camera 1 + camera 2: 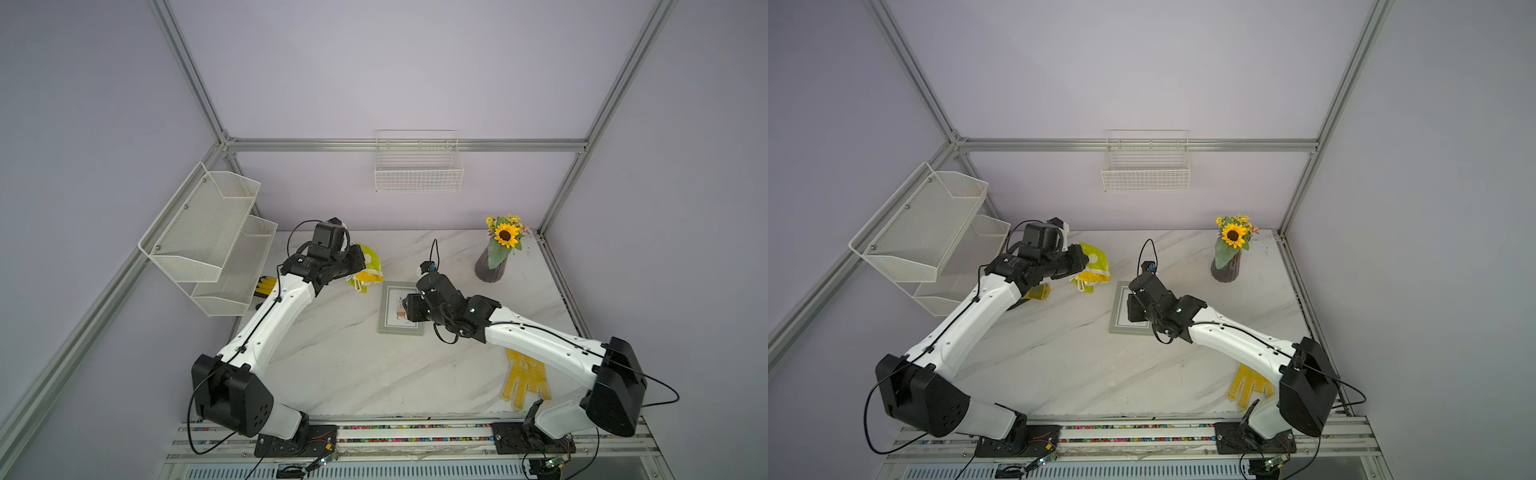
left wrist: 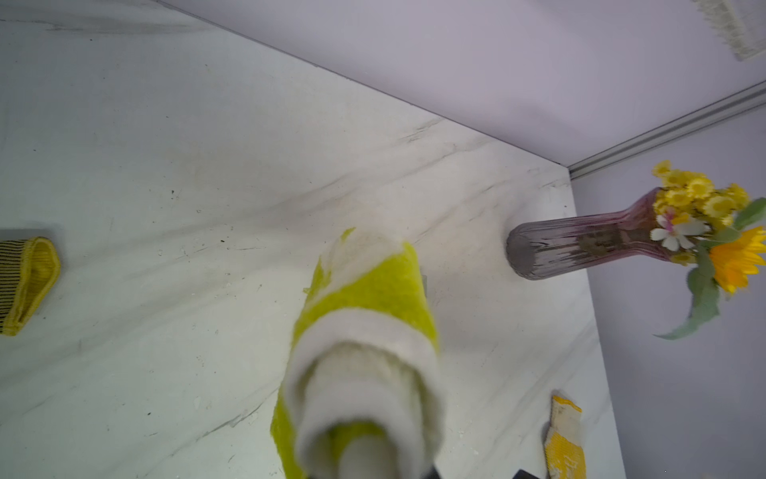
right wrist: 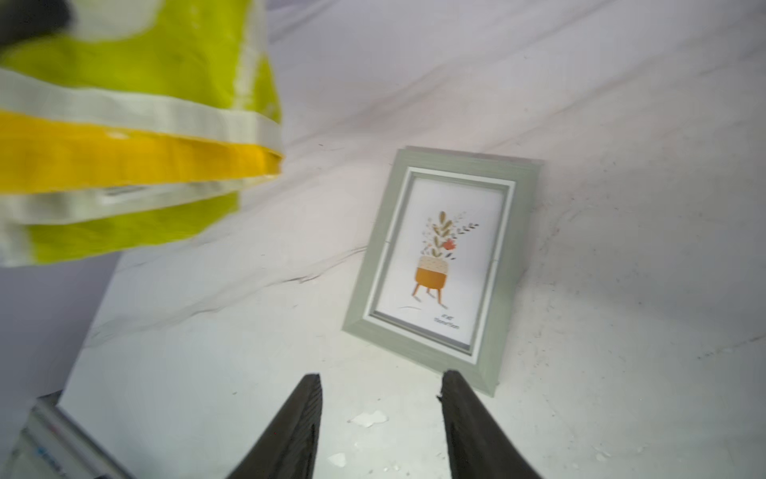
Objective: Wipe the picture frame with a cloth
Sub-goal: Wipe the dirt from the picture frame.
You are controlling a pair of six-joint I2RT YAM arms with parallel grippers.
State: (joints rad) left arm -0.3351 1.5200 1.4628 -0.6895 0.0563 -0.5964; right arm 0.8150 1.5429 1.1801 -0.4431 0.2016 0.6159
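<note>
left claw (image 1: 354, 266): tips buried in the cloth (image 1: 370, 266), clamped tight on it. the left wrist view shows the cloth as blurred green and white folds. the cloth hangs bunched from the claw; whether its lowest fold touches the worktop (image 1: 353, 365) cannot be told.

right claw (image 3: 383, 398): half open, nothing between the fingers. one tip overlaps the frame's near corner; contact cannot be judged.

frame (image 3: 439, 269): flat, face up, mid-worktop between the arms. in both top views the right claw covers its right side. the cloth sits just beyond its far left corner, apart from it.

rubber glove (image 1: 265, 286): half hidden behind the left arm, at the left edge. mesh glove (image 1: 525, 380): partly under the right arm, front right. vase (image 1: 492, 262): back right corner, well apart from the frame.

open worktop lies in front of the frame and to its left.
</note>
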